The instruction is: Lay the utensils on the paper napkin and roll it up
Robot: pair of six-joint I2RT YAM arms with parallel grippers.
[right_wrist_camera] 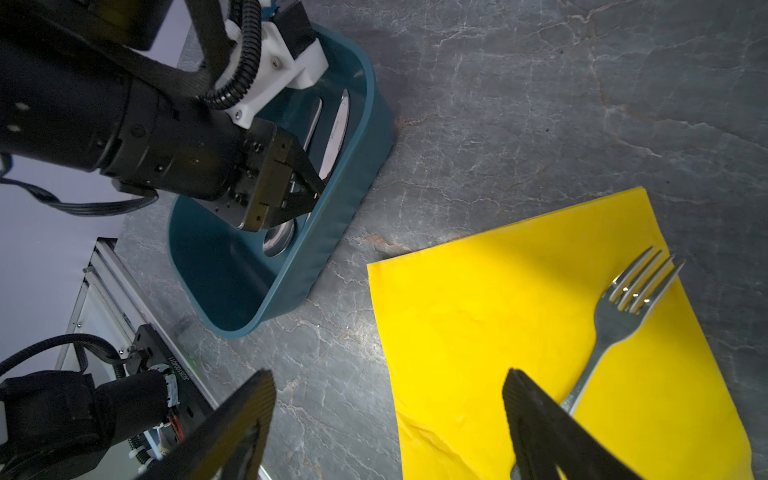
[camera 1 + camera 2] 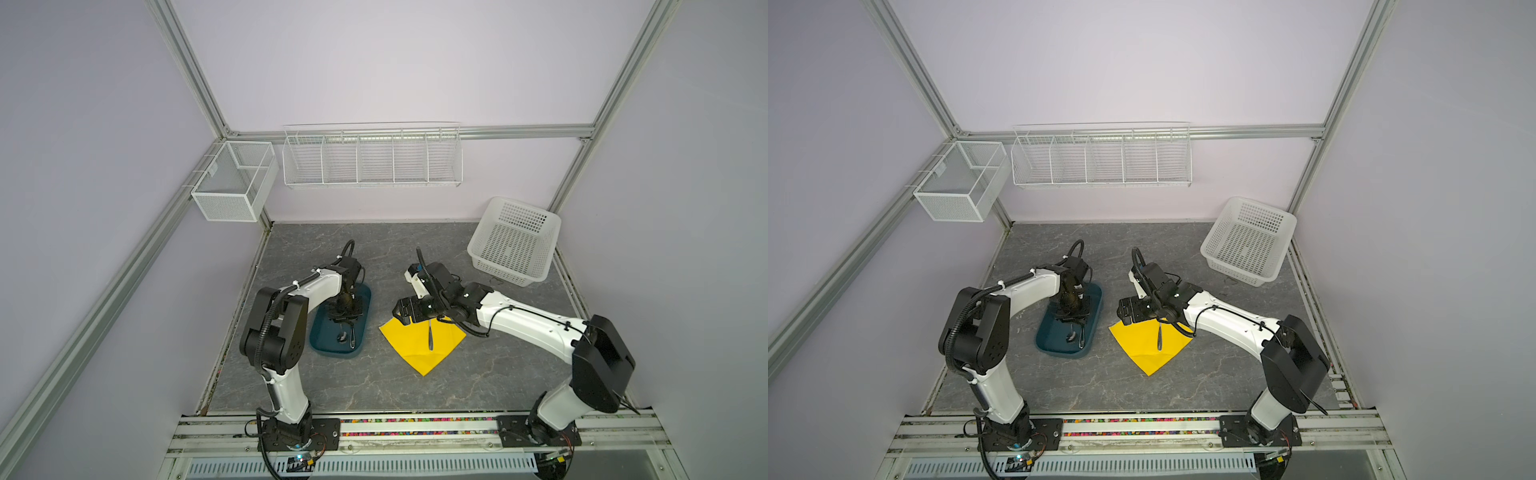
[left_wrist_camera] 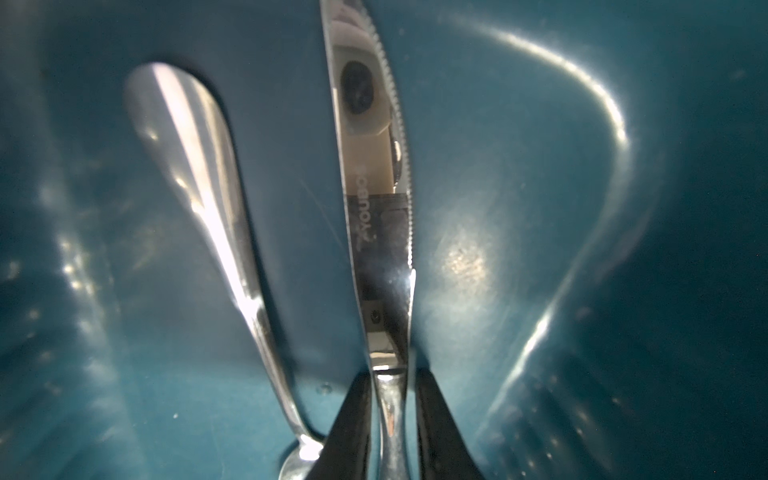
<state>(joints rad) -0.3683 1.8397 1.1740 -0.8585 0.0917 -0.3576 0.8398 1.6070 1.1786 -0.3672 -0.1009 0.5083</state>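
Note:
The yellow paper napkin (image 2: 409,347) (image 2: 1140,347) lies flat on the grey table, one corner pointing at the front edge. On it rests the fork (image 2: 430,337) (image 1: 623,316). The knife (image 3: 374,187) (image 1: 338,133) and the spoon (image 3: 195,187) (image 1: 278,241) lie side by side in the dark teal tray (image 2: 322,338). My left gripper (image 3: 392,374) (image 1: 309,191) reaches down into the tray. It has closed in on the knife's neck, one finger against it and a sliver of tray showing at the other. My right gripper (image 1: 388,374) (image 2: 401,311) hovers open over the napkin's far left corner, holding nothing.
A white perforated basket (image 2: 515,241) stands at the back right of the table. A wire shelf (image 2: 372,158) hangs on the back wall and a mesh box (image 2: 232,183) on the left wall. The tray sits just left of the napkin.

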